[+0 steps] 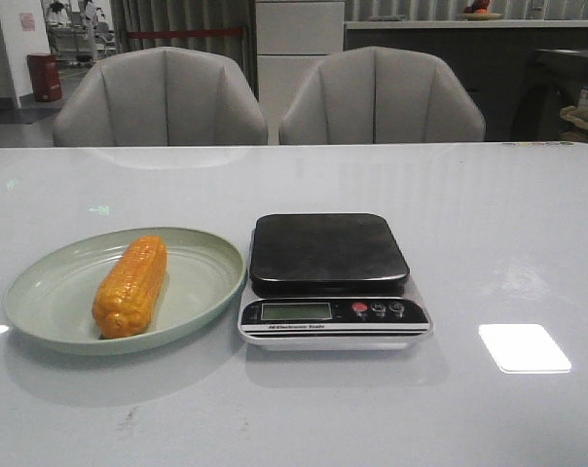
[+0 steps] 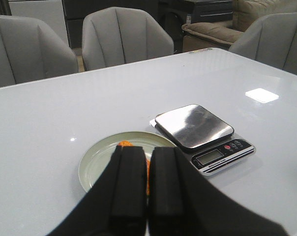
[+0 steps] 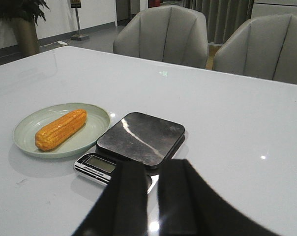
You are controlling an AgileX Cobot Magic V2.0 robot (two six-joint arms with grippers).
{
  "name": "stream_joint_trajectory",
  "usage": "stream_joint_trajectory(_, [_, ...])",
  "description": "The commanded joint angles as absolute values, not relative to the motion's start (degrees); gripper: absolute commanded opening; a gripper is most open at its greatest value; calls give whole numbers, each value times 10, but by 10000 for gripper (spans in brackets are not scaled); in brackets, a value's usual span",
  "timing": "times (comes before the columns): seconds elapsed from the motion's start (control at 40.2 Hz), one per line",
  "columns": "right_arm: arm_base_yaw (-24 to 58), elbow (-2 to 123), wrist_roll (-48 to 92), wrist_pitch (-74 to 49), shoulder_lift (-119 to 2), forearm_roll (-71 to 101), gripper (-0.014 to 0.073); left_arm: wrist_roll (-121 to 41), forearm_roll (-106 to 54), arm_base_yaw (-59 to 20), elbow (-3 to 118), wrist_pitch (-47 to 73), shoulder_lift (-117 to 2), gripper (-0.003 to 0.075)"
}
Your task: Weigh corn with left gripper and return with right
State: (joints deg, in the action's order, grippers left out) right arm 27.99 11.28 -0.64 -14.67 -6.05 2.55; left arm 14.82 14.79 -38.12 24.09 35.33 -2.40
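Note:
The orange-yellow corn (image 1: 130, 286) lies lengthwise in a pale green plate (image 1: 41, 302) at the left of the white table. It also shows in the right wrist view (image 3: 61, 129). A kitchen scale (image 1: 328, 255) with a bare black platform stands right beside the plate. Neither gripper shows in the front view. In the left wrist view my left gripper (image 2: 148, 150) is shut and empty, high above the plate, and hides most of the corn (image 2: 125, 144). My right gripper (image 3: 152, 164) is part open and empty, raised on the near side of the scale (image 3: 141, 137).
Two grey chairs (image 1: 163, 97) (image 1: 380, 95) stand behind the table's far edge. A bright patch of reflected light (image 1: 524, 347) lies on the table to the right of the scale.

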Motion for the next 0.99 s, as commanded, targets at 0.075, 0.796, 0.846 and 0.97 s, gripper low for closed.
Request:
stream_joint_trajectory(0.075, [277,128,0,-94,-66,18,157,150,152,-382,254,314,-31,133])
stream_joint_trajectory(0.796, [277,128,0,-99,-66,18,157,150,105,-321,219,280,-31,133])
stream_joint_trajectory(0.846, [277,128,0,-99,-66,18,157,150,105,-289,203,253,-31,133])
stream_joint_trajectory(0.97, [277,128,0,-99,-66,18,157,150,102,-202,146,162,-31,133])
